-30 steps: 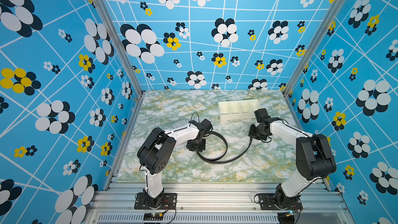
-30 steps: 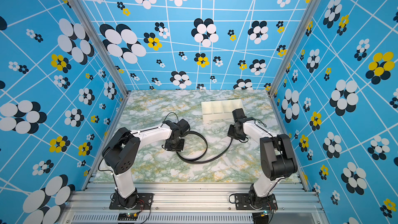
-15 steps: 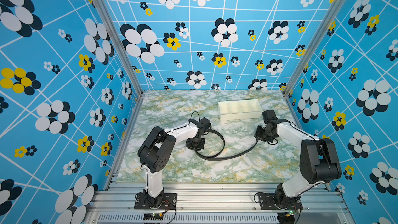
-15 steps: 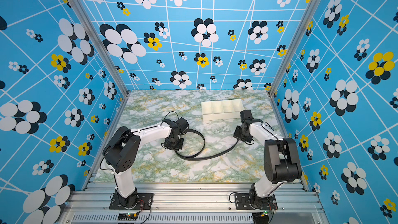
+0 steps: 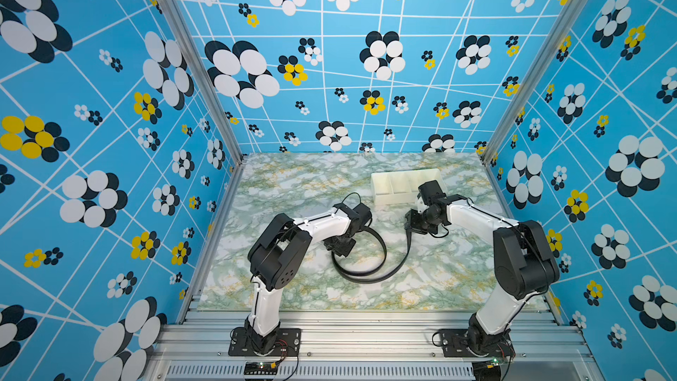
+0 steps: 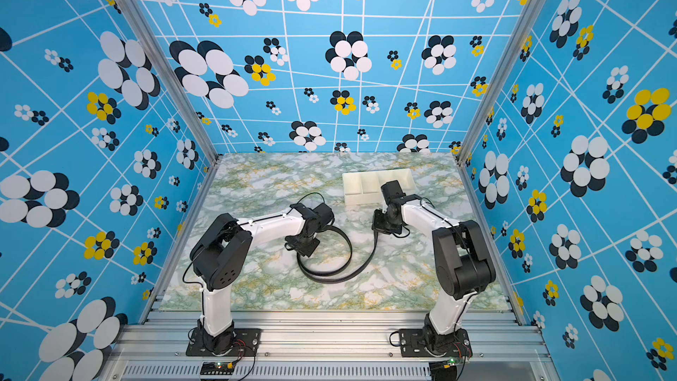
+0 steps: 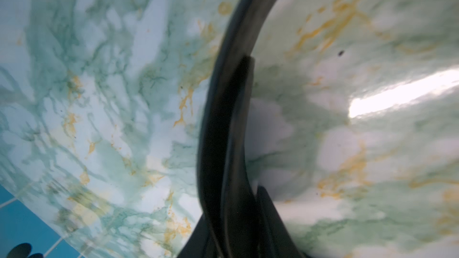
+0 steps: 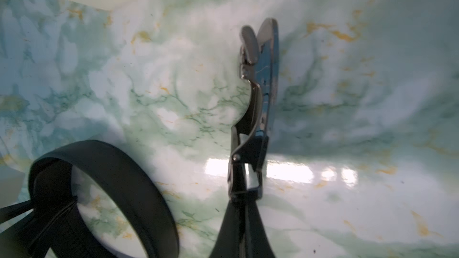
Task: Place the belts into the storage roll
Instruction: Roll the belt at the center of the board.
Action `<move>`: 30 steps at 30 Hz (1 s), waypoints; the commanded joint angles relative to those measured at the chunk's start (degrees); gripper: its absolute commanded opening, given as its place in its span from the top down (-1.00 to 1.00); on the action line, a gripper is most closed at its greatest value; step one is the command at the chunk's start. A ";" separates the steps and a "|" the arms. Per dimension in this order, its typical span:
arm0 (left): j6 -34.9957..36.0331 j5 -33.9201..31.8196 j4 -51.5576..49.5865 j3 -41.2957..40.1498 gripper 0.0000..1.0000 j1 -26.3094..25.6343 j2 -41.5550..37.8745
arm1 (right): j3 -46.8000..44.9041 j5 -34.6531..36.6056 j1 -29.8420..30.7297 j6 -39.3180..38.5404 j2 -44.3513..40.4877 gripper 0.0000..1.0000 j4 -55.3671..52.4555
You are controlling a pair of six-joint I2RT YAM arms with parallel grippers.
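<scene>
Step in hand: coiling, not placing yet. The belt lies about dead centre on the marble table, all of it outside the storage roll.

- **Nearest, 6 o'clock of the loop:** two strands run side by side. The inner one curls into a loose ring and the outer one sweeps out toward 2 o'clock.
- **Left gripper:** at 9 o'clock of the ring, low over the table. The left wrist view shows two overlapped layers of strap running down between its fingers. I read it as part open, loosely astride the belt where the ring closes, but it is blurry there, so fair confidence only.
- **Right gripper:** at 2 o'clock of the ring, pinched together on the strap just behind the buckle. The buckle sticks out past the fingertips, on edge. Can't tell if it touches the table.
- **Farthest, storage roll:** at 1 o'clock on the table, beyond the right gripper, near it but apart. Visible compartments look empty. Its right end is hidden by the right wrist.

Next move, my call: the ring is far too wide for a compartment. The right gripper needs to carry the buckle end round the ring while the left gripper pins the overlap, tightening it to a compact coil. Then lift the coil and lower it into one compartment. Risk: the stiff strap springs open when either grip lets go.
</scene>
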 commanded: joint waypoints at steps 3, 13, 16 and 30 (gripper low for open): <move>5.21 1.49 4.54 -0.15 0.45 -1.77 4.24 | 6.62 -7.22 1.25 -0.74 4.50 1.00 0.44; 7.03 2.03 6.54 3.48 0.44 -1.77 6.57 | -6.21 -19.49 1.67 2.59 -1.09 0.01 15.98; 7.79 1.95 6.39 5.38 0.44 -1.66 7.98 | -7.03 -19.22 2.61 1.89 -1.54 -0.02 15.92; 8.00 9.86 6.41 13.29 0.43 2.64 10.79 | -7.51 -11.88 7.30 -2.03 -4.27 0.04 11.08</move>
